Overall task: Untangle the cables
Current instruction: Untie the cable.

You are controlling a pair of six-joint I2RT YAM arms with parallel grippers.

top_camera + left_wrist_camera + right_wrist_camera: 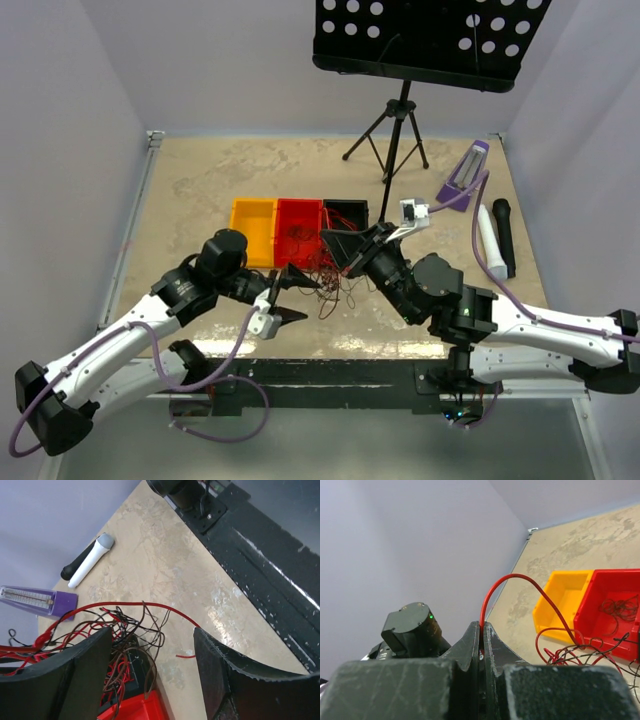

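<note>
The cables (325, 282) are a tangle of thin red and dark wires on the table, in front of the red and black bins. My left gripper (298, 297) hovers at the tangle's left edge. In the left wrist view it (152, 640) stands open, with dark and red loops (120, 630) lying beside its left finger (85, 665) and nothing clamped. One loose red end (186, 656) lies on the table between the fingers. My right gripper (345, 245), above the tangle's right side, is shut (482, 626) on a red cable (520, 578) that arcs down into the tangle (575, 652).
Yellow (252, 228), red (300, 225) and black (347, 210) bins stand in a row behind the tangle; the red one holds some wires. A music-stand tripod (395, 130), a purple metronome (463, 178), a white microphone (487, 242) and a black one (504, 235) stand at the back right.
</note>
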